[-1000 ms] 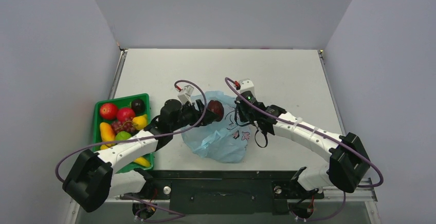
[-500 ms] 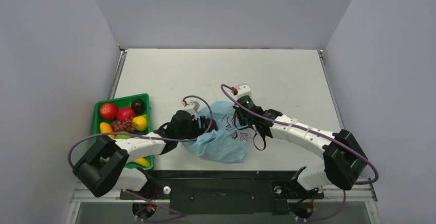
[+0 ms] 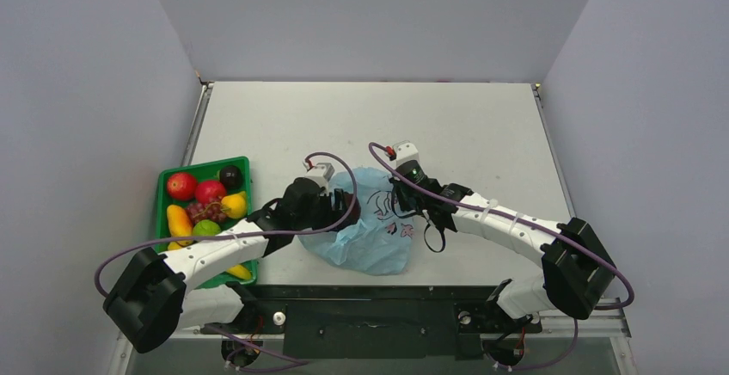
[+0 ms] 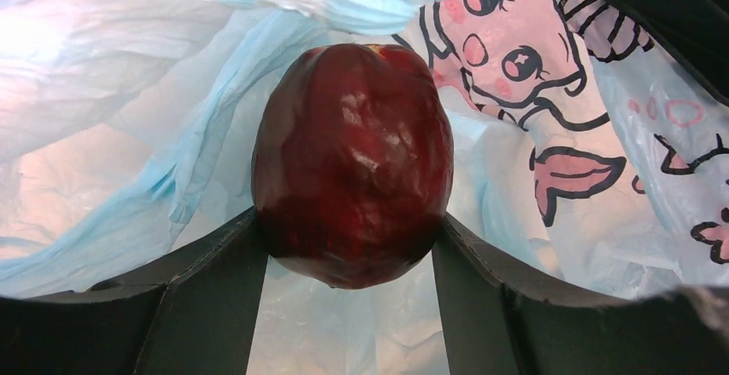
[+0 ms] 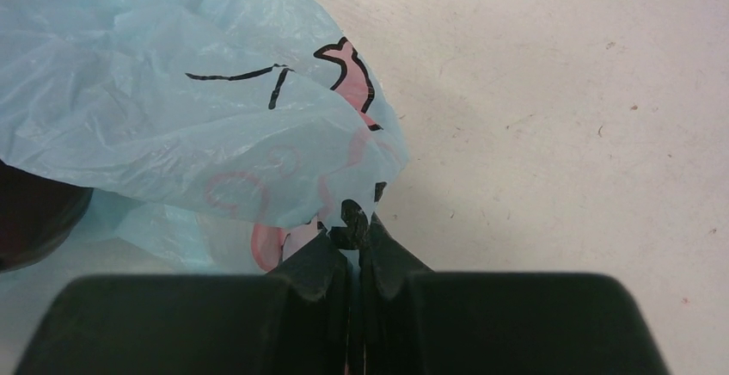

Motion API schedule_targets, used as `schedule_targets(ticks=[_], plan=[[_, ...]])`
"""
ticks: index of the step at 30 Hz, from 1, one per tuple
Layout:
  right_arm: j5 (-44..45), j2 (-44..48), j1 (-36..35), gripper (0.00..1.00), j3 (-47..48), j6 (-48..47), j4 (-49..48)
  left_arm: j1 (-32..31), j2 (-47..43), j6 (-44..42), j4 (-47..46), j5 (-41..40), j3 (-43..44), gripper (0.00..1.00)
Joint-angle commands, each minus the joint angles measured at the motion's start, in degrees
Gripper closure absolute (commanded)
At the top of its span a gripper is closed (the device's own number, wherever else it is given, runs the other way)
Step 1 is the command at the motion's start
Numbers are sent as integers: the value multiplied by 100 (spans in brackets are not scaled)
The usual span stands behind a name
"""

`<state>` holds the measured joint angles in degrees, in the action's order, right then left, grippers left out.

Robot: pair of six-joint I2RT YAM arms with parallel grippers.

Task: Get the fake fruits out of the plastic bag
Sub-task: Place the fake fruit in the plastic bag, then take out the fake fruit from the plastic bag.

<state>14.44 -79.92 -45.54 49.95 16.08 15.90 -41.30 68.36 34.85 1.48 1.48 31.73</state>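
The light-blue plastic bag (image 3: 374,229) lies crumpled at the table's near middle. My left gripper (image 3: 342,209) is at the bag's left mouth, shut on a glossy dark maroon fruit (image 4: 352,164) held between both fingers (image 4: 211,298), with bag film all round it (image 4: 103,91). My right gripper (image 3: 402,196) is shut on the bag's upper right edge. In the right wrist view its tips (image 5: 354,236) pinch a fold of the bag (image 5: 172,108). Whether other fruits are inside the bag is hidden.
A green tray (image 3: 161,179) at the left holds red apples, a dark fruit, yellow fruits, a green one and grapes. The left arm's elbow lies at its near left corner. Bare table (image 3: 481,126) lies beyond and right of the bag.
My left gripper drew back toward the near left with the maroon fruit, which now sits lower at the bag's mouth. My right gripper sank slightly, still pinching the bag.
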Motion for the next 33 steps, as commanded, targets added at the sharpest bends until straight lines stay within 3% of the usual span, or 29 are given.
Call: schedule_targets(ticks=[1,5,9,11,23,28,33], plan=[[-33,206,-47,98,23,-24,-167,16,-24,-248,481,-92,372,41],[-47,266,-56,99,40,-25,-122,65,105,-292,398,-100,324,36],[12,327,-69,100,-8,-58,-125,69,142,-389,198,-92,240,12],[75,316,-75,100,-30,-82,-163,72,69,-455,103,-34,174,4],[-75,206,-129,99,-5,-382,-534,70,-1373,-420,51,-62,190,3],[-120,235,-126,99,-25,-335,-513,-1,-589,-662,240,139,542,12],[-84,354,-120,99,-60,-333,-498,-174,-43,-699,144,30,670,13]])
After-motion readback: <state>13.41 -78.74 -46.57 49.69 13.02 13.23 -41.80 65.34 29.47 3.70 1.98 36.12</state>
